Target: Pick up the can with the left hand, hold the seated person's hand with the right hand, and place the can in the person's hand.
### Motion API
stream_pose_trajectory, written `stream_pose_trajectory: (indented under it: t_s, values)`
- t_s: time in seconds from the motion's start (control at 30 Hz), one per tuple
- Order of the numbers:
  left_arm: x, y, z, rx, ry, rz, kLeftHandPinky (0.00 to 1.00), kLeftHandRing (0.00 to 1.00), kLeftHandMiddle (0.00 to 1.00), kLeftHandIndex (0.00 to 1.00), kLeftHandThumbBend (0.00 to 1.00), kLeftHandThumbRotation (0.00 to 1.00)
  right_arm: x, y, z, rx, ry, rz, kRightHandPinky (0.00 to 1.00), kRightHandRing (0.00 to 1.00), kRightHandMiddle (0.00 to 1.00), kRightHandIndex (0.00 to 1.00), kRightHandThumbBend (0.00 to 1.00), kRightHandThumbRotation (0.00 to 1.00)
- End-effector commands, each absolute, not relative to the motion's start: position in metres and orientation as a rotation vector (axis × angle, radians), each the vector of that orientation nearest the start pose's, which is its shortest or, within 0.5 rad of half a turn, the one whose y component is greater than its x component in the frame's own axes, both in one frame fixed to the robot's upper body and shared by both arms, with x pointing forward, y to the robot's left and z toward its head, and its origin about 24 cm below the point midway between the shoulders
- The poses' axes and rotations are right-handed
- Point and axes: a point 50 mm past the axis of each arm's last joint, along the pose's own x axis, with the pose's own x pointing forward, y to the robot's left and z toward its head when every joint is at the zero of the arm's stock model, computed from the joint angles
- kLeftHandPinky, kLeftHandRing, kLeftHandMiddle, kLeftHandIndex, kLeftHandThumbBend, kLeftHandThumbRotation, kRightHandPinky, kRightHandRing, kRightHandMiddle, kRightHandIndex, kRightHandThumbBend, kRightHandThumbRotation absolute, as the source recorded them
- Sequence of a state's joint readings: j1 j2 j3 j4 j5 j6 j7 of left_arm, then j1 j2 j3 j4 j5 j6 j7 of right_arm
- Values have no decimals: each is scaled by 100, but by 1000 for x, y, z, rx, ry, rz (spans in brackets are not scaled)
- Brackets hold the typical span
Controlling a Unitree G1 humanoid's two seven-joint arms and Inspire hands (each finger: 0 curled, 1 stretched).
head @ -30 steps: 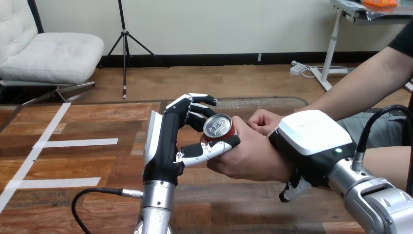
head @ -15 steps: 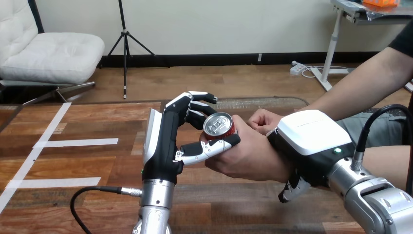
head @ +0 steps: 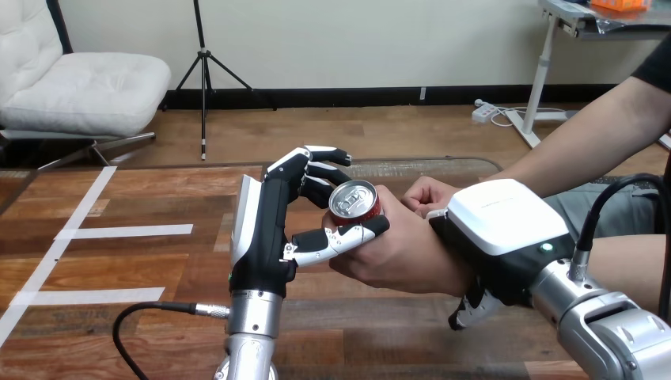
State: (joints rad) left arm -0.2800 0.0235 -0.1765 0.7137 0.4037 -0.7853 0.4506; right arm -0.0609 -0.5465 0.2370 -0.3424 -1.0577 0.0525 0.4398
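Observation:
A red can (head: 354,203) with a silver top stands upright in the person's hand (head: 399,253), which cups it from the right and below. My left hand (head: 265,229) is at the can's left side. Its fingers (head: 316,170) curl round the can's far side and its thumb (head: 340,237) lies across the near side, over the person's fingers. My right hand (head: 502,226) sits over the person's wrist, white back up. Its fingers (head: 468,310) hang open below the wrist.
The person's other hand (head: 427,194) is a loose fist just behind the held hand, and their forearm (head: 585,142) runs off to the upper right. White tape strips (head: 126,231) mark the wooden table (head: 158,261) at the left.
My left hand, the can and the person's hand have edged slightly left and up. My right hand has followed with the wrist.

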Motion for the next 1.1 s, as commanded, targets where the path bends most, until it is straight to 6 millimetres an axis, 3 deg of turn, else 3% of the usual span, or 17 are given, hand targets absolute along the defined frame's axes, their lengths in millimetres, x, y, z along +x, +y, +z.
stream_pose_trajectory:
  t_s: [0.0,1.07]
  values:
    - [278,93,41,268,-514,-52,44,44,48,59,70,0,247,-146,121,-1598,-235,389,62,69,71,69,98,0]
    - [276,96,37,271,-509,-43,44,44,48,59,70,0,244,-150,116,-1577,-232,354,62,69,71,70,97,0]
